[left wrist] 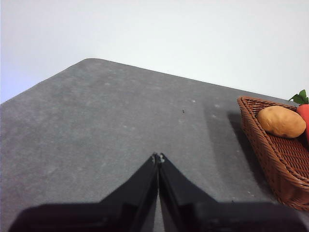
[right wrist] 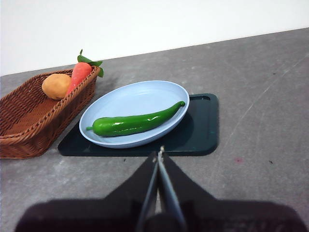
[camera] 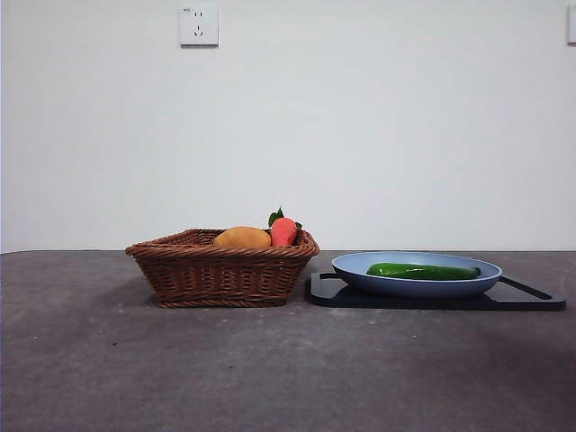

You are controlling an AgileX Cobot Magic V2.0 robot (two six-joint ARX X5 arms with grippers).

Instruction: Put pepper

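The grey tabletop (camera: pixel 270 378) carries everything, and across it the layout splits cleanly by arm. On one side sits a brown wicker basket (camera: pixel 220 274) holding a rounded orange-yellow fruit (camera: pixel 241 238) and a red carrot with green leaves (camera: pixel 283 230). Just beside the basket lies a flat black tray (camera: pixel 531 299), and on the tray rests a pale blue plate (camera: pixel 355 265).

The pepper (right wrist: pixel 135 122) lies flat inside that plate, touching its floor, with its long axis running across the plate. In the right wrist view that axis lies crosswise to the line of the jaws and tilts a little, the thin stem tip reaching toward the plate's rim and the blunt end pointing toward the basket.

The right gripper (right wrist: pixel 160 151) hangs just short of the tray's near edge, its jaws pressed together, aimed almost straight at the pepper's middle. The left gripper (left wrist: pixel 158 157) is also closed tight, and it faces bare tabletop with only the basket's corner at the side of its view; the plate does not appear there at all.

So the right arm is clearly the nearer one. As I judge it, the pick needs the right jaws to part, go forward over the plate rim and close across the pepper's narrow width.
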